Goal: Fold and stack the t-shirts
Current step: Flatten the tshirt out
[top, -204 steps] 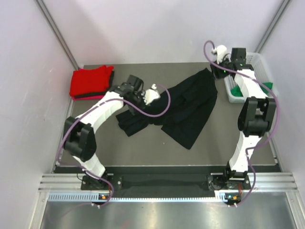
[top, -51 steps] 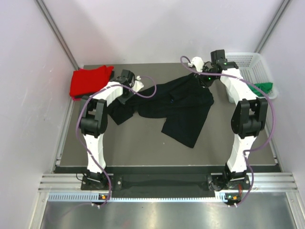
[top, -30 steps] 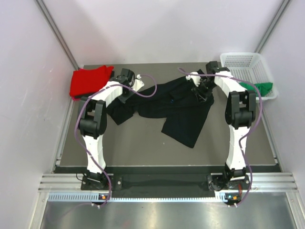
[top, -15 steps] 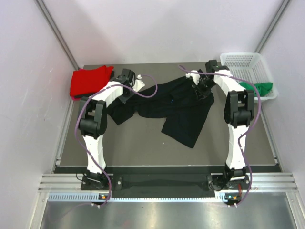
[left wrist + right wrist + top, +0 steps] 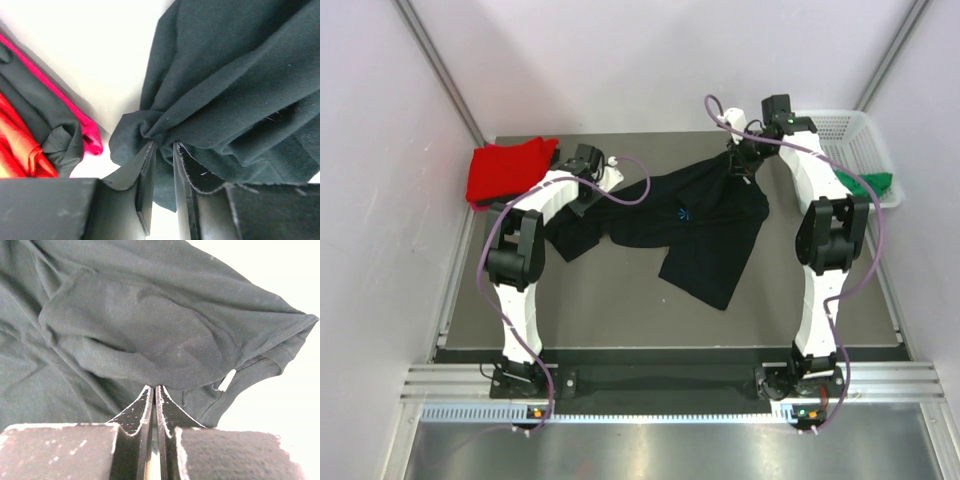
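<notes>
The black t-shirt (image 5: 705, 225) lies crumpled and stretched across the middle of the table. My left gripper (image 5: 590, 188) is slightly open over its bunched left end, and nothing is held between the fingers (image 5: 146, 175). My right gripper (image 5: 745, 160) is shut and empty above the shirt's far right corner, with the fingertips (image 5: 147, 395) pressed together. A folded red t-shirt (image 5: 508, 170) sits at the far left. In the left wrist view a pink t-shirt edge (image 5: 85, 135) shows beside it. The green t-shirt (image 5: 868, 183) lies in the basket.
The white mesh basket (image 5: 835, 125) stands at the far right corner, close behind my right arm. Dark folded cloth (image 5: 50, 120) lies with the red stack (image 5: 20, 150). Walls close in on the left, back and right of the table.
My right gripper has shut above the black shirt's corner. The left gripper has moved down and to the side.
</notes>
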You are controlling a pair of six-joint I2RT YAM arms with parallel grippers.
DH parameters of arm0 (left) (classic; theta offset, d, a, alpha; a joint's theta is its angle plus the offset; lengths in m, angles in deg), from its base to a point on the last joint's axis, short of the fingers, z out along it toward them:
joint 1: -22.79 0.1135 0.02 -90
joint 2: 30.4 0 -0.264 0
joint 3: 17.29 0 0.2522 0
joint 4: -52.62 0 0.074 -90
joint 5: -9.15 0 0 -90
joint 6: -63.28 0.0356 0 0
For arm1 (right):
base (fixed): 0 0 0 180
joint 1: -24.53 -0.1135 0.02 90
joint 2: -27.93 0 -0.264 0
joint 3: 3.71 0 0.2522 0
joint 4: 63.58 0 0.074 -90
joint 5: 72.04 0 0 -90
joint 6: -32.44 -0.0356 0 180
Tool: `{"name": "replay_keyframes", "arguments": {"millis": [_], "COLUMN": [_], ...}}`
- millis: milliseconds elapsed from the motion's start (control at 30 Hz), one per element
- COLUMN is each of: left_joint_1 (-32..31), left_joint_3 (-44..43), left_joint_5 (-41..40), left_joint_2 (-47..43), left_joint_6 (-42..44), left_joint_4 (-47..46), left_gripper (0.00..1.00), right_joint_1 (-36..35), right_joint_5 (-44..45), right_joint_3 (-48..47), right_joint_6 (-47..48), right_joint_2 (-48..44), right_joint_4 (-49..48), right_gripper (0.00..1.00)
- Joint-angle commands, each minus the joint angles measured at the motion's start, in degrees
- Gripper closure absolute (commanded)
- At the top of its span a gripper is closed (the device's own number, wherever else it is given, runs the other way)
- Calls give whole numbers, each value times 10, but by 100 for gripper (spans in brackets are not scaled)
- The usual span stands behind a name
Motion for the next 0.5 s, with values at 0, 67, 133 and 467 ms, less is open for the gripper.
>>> {"name": "replay_keyframes", "arguments": {"millis": [0,67,133,467], "left_joint_1": [6,26,56,81], "left_joint_3": [-5,-29,-63,-138], "left_joint_5": [-28,-18,37,102], "left_joint_2": [-28,-30,-21,36], "left_joint_6": [2,-8,-25,-7], "left_joint_4": [-21,-15,28,131], "left_gripper": [73,69,66,62], "right_joint_1": [-6,-5,-4,10], "right_joint_5": [-20,-14,-13,0], "right_joint_3": [-25,-26,-21,-10], "right_joint_6": [-30,-41,-43,-56], "right_joint_2": [-21,-33,-53,-111], "right_joint_4": [-19,-25,-26,-13], "right_gripper": [100,100,100,100]}}
